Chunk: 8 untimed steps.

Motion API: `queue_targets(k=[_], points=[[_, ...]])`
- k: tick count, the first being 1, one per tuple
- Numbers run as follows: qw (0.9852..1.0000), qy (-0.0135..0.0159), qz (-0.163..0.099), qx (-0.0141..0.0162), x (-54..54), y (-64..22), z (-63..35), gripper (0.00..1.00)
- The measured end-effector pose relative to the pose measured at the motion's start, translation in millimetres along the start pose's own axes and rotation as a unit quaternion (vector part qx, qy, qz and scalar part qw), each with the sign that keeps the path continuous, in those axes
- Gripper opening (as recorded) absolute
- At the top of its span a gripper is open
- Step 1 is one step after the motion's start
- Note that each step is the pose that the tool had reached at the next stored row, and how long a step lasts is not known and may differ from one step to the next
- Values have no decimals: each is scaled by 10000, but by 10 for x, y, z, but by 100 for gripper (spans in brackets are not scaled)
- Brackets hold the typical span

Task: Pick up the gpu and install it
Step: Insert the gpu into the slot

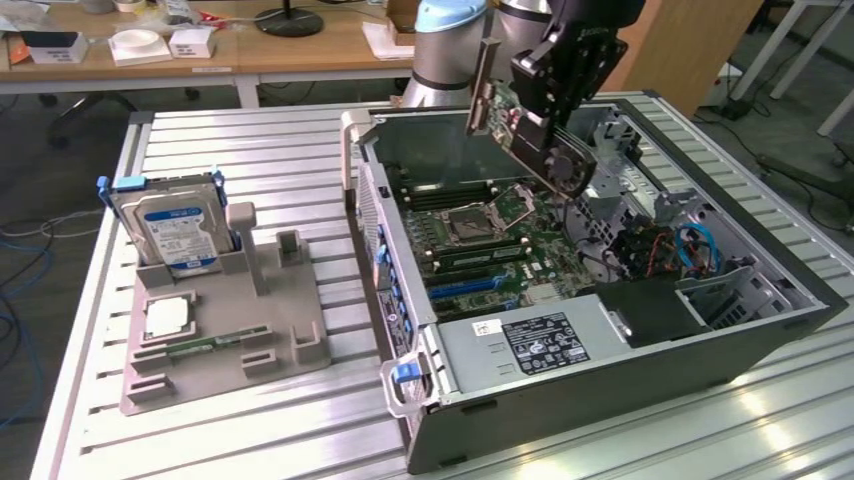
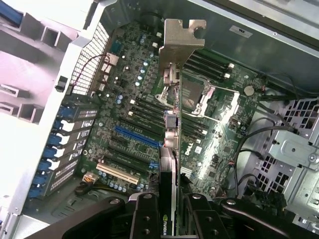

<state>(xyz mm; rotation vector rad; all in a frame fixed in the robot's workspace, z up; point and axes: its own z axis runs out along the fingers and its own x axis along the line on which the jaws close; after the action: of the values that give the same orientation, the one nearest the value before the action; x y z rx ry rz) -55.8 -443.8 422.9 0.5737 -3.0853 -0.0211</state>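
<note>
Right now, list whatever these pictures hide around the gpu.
Exterior view: the gripper covers much of the gpu.
Wrist view: the gpu stands edge-on, hiding both its faces and a strip of motherboard behind it.
Exterior view: the power supply label has print too small to read.

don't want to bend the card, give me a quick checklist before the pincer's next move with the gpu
1. gpu clamped in the pincer: ok, the card sits in its grip.
2. gpu over the open computer case: ok, it hangs above the motherboard.
3. Blue expansion slot free: ok, nothing is plugged in.
4. gpu level: not ok, it is tilted in the exterior view.
5. Card edge lined up with the slot: cannot tell.
</note>
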Motion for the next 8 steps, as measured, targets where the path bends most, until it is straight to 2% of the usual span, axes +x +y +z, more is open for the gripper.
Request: queue_targets(k=[8], points=[[9999, -1, -155, -9, 6, -15, 0, 26]])
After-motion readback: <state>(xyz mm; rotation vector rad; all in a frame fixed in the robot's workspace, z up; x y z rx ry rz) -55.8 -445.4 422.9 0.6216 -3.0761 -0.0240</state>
